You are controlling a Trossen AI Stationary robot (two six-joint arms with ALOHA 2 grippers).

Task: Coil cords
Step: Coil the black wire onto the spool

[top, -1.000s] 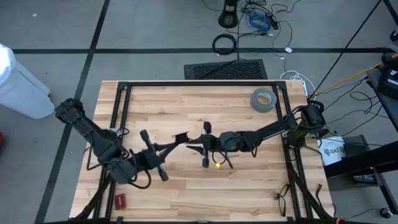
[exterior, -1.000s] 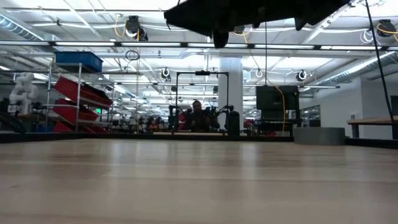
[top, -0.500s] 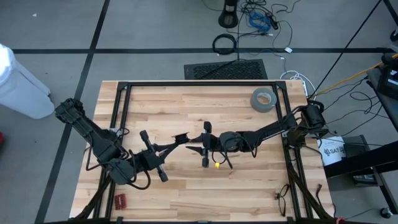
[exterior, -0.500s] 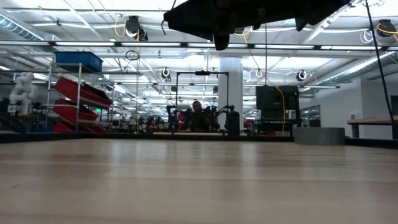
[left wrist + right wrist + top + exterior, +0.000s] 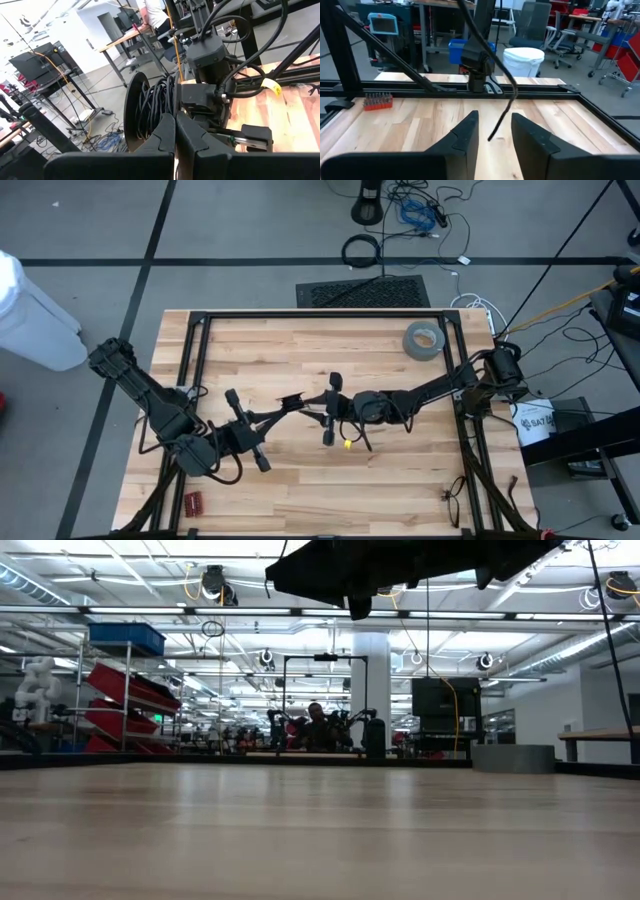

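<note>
The cord [image 5: 509, 102] shows clearly in both wrist views. In the right one it is a thin black line that comes down from above and curves. Its loose end hangs in the gap between that arm's two fingers, above the boards. It touches neither finger there. In the high view it is too thin to pick out.

The wooden table [image 5: 400, 480] has a black frame around it. Both arms reach toward the middle of the table from opposite sides.

The left end effector [image 5: 293, 399] points toward the right one. Its fingers [image 5: 165, 135] are pressed together, closed. Whether the cord is pinched between them cannot be told.

The right end effector [image 5: 312, 413] is just beside it, nearly tip to tip. It is open, and its fingers [image 5: 467, 130] stand apart with nothing gripped.

In the low view both arms hang as a dark shape above the table top.

A grey tape roll [image 5: 422, 338] lies flat near the far right corner, well apart from both arms. A small red block [image 5: 193, 502] sits at the near left edge.

A person [image 5: 316, 725] sits far back in the room.
</note>
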